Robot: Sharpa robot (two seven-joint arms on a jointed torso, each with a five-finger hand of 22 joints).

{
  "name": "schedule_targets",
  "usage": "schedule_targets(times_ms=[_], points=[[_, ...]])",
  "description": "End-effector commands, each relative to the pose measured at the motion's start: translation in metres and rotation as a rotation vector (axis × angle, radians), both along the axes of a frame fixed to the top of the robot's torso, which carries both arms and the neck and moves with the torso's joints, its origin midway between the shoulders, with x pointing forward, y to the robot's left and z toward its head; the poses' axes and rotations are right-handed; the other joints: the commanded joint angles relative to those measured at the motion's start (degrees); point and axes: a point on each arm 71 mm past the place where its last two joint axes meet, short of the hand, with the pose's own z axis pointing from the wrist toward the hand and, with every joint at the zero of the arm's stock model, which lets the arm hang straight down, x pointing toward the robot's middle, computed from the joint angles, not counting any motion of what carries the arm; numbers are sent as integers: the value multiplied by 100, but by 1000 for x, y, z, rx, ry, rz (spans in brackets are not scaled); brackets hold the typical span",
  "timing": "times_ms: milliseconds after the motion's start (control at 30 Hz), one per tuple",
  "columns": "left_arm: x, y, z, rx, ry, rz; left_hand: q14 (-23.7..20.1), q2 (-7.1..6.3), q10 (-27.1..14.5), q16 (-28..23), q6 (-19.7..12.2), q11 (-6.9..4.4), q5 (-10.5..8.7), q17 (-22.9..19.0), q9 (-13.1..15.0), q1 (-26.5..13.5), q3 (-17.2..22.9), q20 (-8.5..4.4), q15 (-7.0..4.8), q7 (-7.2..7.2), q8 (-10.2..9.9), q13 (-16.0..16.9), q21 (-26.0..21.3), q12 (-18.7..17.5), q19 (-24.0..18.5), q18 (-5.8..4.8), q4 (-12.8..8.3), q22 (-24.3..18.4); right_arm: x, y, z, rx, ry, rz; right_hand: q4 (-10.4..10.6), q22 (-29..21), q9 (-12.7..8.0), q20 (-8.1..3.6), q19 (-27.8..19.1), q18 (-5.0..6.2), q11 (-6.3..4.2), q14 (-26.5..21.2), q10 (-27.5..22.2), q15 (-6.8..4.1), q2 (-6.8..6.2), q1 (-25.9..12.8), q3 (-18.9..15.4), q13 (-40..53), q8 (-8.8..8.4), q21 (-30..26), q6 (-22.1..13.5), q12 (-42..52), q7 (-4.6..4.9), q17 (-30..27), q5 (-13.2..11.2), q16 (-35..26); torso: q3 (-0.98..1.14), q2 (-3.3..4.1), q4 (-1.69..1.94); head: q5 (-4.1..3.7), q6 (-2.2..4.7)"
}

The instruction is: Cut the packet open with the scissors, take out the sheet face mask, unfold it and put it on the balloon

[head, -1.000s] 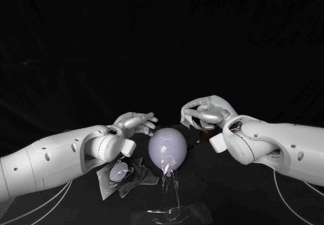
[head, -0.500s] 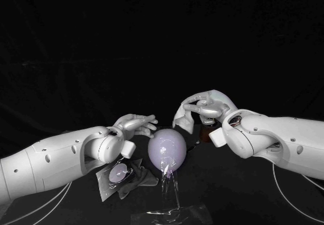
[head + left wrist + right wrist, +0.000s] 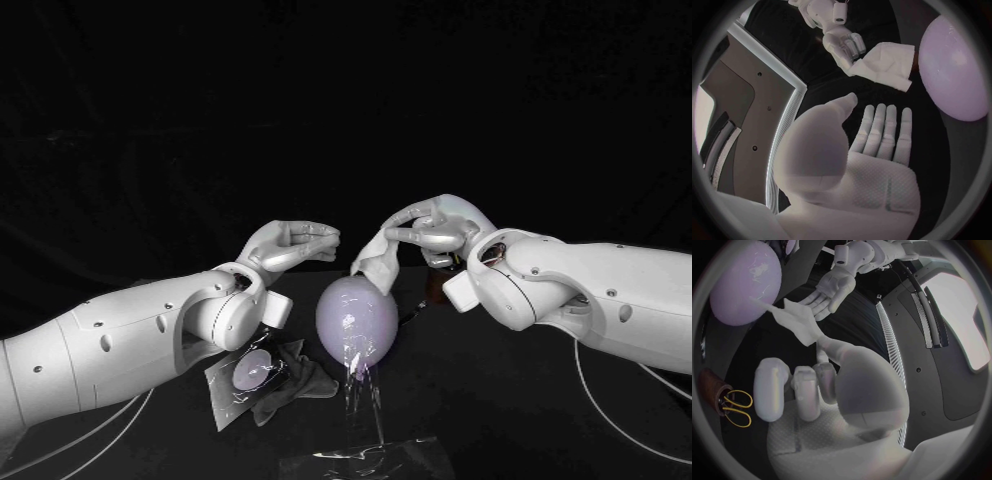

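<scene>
A lilac balloon (image 3: 356,318) stands upright on a clear stand (image 3: 361,445) at the table's middle. My right hand (image 3: 436,228) pinches the folded white sheet mask (image 3: 378,262), which hangs just above the balloon's top. In the right wrist view the mask (image 3: 798,322) sticks out from my fingers (image 3: 770,390) toward the balloon (image 3: 742,282). My left hand (image 3: 296,243) hovers left of the mask, holding nothing. Its palm and fingers (image 3: 879,135) are partly open, facing the mask (image 3: 887,62) and balloon (image 3: 954,70). The cut packet (image 3: 257,375) lies on the table under my left arm.
Yellow-handled scissors (image 3: 736,407) stand in a brown holder (image 3: 711,382) behind the balloon, under my right wrist; the holder (image 3: 438,286) shows in the head view too. The table front holds the stand's clear base.
My right hand has shifted only slightly with the mask, which now hangs over the balloon's top. My left hand has lifted higher beside it.
</scene>
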Motion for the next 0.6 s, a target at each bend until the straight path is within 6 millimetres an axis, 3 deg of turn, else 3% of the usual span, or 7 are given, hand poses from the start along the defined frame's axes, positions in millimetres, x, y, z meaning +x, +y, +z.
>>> schedule_targets(times_ms=[33,100,233,367,433,500,600], points=[[-5,-8,12,43,-197,-61,-316,-27,-173,-260,-102,52,19,-184,-52,100,-92,-3,99,70,14,-109,-190,-90,-41,-140,-71,-123,1,3,-1,-38,14,23,3,1047,422,10,89,9,-28,598,187,-32,53,-17,29,882,153,-25,31,15,0,1505,28,23,-1,-2,-6,5,0],[-7,-12,14,77,-249,-88,-652,-51,-382,-601,-297,-5,9,-398,-126,172,-206,5,179,37,-79,-228,-445,-218,-246,-253,-129,-271,2,6,-2,-41,16,27,3,1047,422,10,89,9,-28,598,187,-32,53,-17,29,882,153,-25,31,15,0,1505,28,23,3,-5,-5,12,5],[-9,-17,15,127,-302,-127,-1106,-3,-591,-1219,-507,-166,0,-889,-230,263,-440,16,426,-56,-200,-413,-1140,-386,-1011,-277,-191,-656,3,11,-2,-42,15,34,3,1047,422,10,89,9,-28,598,187,-32,53,-17,29,882,153,-25,31,15,0,1505,28,23,6,-5,6,4,11],[-10,-24,15,188,-347,-169,-1653,53,-736,-1899,-606,-192,-1,-1445,-303,312,-768,19,371,-75,-276,-576,-1437,-556,-1264,-275,-193,-831,4,16,-2,-42,12,41,-11,1047,430,9,90,9,-28,598,189,-32,45,-28,40,885,160,-25,27,16,1,1505,28,23,3,-3,9,4,15],[-10,-28,14,222,-368,-184,-1695,90,-756,-2010,-627,-206,-1,-1532,-324,343,-907,13,359,-83,-299,-621,-1477,-602,-1255,-272,-185,-861,4,17,-2,-42,10,44,-11,1047,430,9,90,9,-28,598,189,-32,45,-28,40,885,160,-25,27,16,1,1505,28,23,0,-3,3,8,18],[-10,-32,14,254,-382,-194,-1629,159,-761,-2091,-701,-149,0,-1592,-379,409,-1178,10,263,-52,-352,-664,-1540,-661,-1246,-263,-160,-909,3,18,-2,-42,9,46,-11,1047,430,9,90,9,-28,598,189,-32,45,-28,40,885,160,-25,27,16,1,1505,28,23,0,-4,-3,17,17],[-9,-35,13,286,-391,-190,-1556,299,-778,-2235,-1004,-96,-4,-1695,-552,569,-1778,10,249,11,-501,-671,-1629,-760,-1220,-244,-49,-978,3,20,-1,-41,7,51,-11,1047,430,9,90,9,-28,598,189,-32,45,-28,40,885,160,-25,27,16,1,1505,28,23,4,-8,-5,30,15]])
